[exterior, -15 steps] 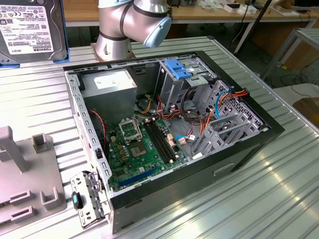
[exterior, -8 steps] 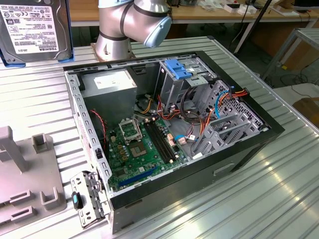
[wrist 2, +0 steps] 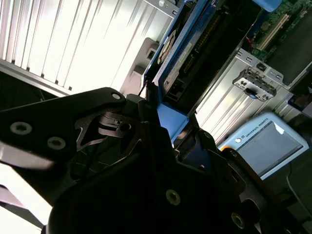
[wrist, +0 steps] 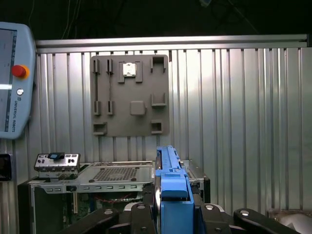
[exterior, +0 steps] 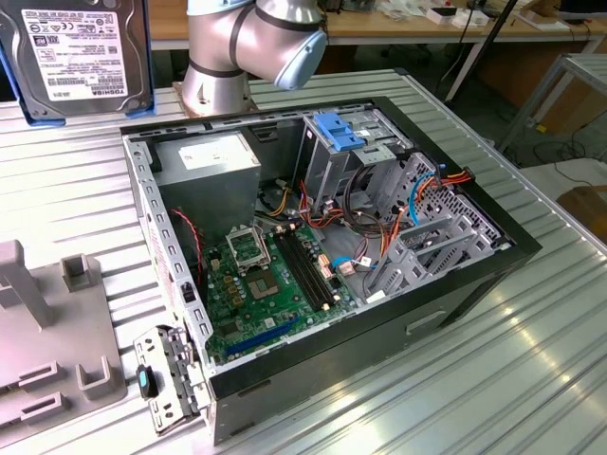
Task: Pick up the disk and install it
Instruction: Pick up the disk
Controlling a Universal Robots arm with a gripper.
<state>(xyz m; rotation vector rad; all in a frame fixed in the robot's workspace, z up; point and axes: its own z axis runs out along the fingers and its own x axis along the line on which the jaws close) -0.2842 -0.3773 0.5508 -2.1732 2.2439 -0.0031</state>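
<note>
Nearest us, in the first wrist view, the black pincer (wrist: 173,212) is pinching the disk (wrist: 169,165) at one end. A dark finger (wrist: 146,219) presses against each side of its bright blue plastic rail. There we see the disk edge-on, thin and straight. In the exterior view it hangs in the air at the exterior view's left, apart from the computer case (exterior: 398,303). Its flat grey-metal face and white label are turned toward the camera, with the blue rail along its edges.

Below it spreads the tabletop (exterior: 493,389), ribbed aluminium whose long grooves shine under the room light. On it, at the exterior view's left, lies a matte grey moulded plate (exterior: 57,370) with raised blocks and slots, just beside the case. The case is a black steel box lying open. Inside we make out a green circuit board (exterior: 251,275), a plain silver box (exterior: 209,163), and loose red, orange and blue wires. There is also a perforated silver drive cage (exterior: 422,213) topped by a fixed blue latch (exterior: 340,128). A small grey metal bracket (exterior: 169,379) hangs at the case's near corner.

Behind the case stands the arm's round base (exterior: 216,81), brushed silver with a pale blue cap. A pale control tablet (wrist: 14,83) with a red button shows in both wrist views. Farthest off we see wooden benches (exterior: 398,24) and a dark floor (exterior: 558,175).
</note>
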